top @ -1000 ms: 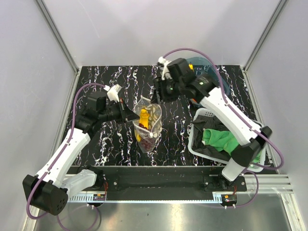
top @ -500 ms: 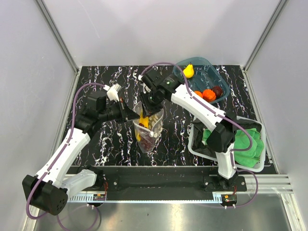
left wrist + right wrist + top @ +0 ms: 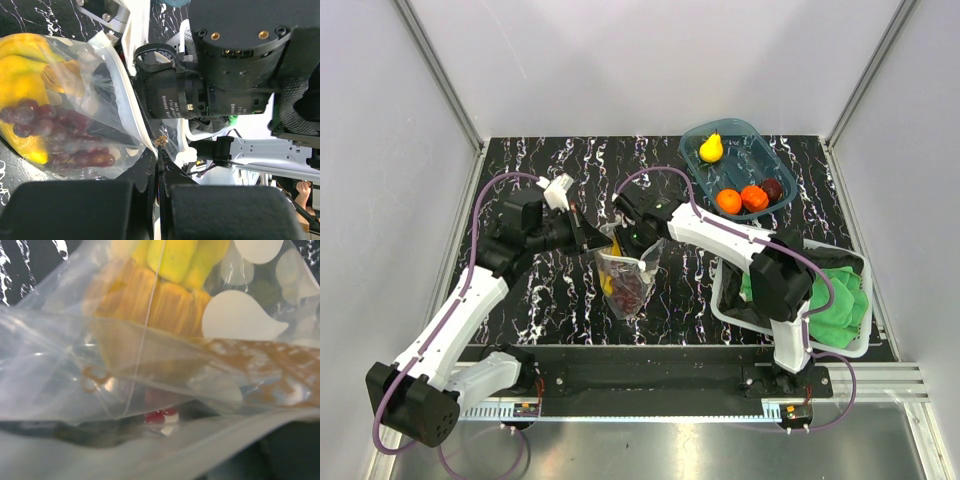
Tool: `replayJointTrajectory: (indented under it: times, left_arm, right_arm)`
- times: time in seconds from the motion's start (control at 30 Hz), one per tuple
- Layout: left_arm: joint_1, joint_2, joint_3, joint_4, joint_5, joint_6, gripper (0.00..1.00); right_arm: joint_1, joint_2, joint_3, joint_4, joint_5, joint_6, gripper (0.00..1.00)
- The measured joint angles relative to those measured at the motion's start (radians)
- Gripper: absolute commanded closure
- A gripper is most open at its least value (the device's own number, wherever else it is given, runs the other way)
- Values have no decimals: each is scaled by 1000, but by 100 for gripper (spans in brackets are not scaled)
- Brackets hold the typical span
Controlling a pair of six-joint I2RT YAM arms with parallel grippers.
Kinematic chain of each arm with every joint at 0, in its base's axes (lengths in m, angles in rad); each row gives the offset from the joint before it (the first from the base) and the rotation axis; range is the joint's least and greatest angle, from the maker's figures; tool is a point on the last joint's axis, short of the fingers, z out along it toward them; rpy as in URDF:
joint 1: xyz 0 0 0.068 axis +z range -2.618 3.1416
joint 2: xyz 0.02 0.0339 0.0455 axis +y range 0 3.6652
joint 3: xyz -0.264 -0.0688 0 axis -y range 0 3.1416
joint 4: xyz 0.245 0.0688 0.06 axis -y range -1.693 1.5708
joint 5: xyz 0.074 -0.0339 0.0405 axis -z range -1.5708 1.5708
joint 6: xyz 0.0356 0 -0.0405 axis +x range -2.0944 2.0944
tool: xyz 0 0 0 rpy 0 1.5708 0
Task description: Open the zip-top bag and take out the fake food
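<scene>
The zip-top bag (image 3: 627,277) is held upright over the middle of the black, white-veined table (image 3: 540,300), with its closed end pointing down and its mouth pointing up. At the near right a white basket (image 3: 725,300) is sitting, holding a green cloth (image 3: 830,300). Inside the lower end of the bag a cluster of dark red grapes (image 3: 65,155) is resting against a yellow banana bunch (image 3: 20,65). Pale oval dots are showing on the clear plastic, and no wording is visible on it. The left gripper (image 3: 159,160) is reaching in from the left and pinching one lip of the bag's mouth tightly between its closed fingers, so the bag is hanging off its tips. The right gripper (image 3: 636,237) is pressing in at the same mouth from the far right. Its wrist camera is looking straight through the plastic at the bananas, and its own fingers are not showing clearly, so I cannot tell how wide they are standing or whether they are gripping anything. On the right arm's black motor housing (image 3: 175,95) small white print is showing, too small to read. Farthest back at the right a blue tub (image 3: 745,135) is standing well apart from the bag, holding a yellow pear (image 3: 711,148), two orange fruits (image 3: 729,201) and one dark red fruit (image 3: 773,189).
</scene>
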Motion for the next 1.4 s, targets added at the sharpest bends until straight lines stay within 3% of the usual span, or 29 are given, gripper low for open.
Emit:
replayJointTrajectory:
  times: [0.5, 0.93, 1.03, 1.17, 1.3, 1.4]
  left_arm:
    - [-16, 0, -10, 9, -10, 0, 100]
    - [-19, 1, -32, 15, -20, 0, 100]
    - [-19, 3, -40, 20, -23, 1, 100]
    - [-19, 3, -59, 32, -23, 1, 100]
    - [-19, 4, -63, 37, -23, 1, 100]
    - [-20, 5, -63, 38, -23, 1, 100]
  right_arm:
    - [6, -13, -79, 134, 0, 10, 41]
    - [10, 34, -92, 190, -14, 10, 37]
    - [10, 43, -92, 200, -22, 10, 40]
    - [10, 51, -92, 203, -23, 11, 50]
    - [10, 51, -92, 203, -21, 8, 76]
    - [10, 51, -92, 203, -19, 8, 83]
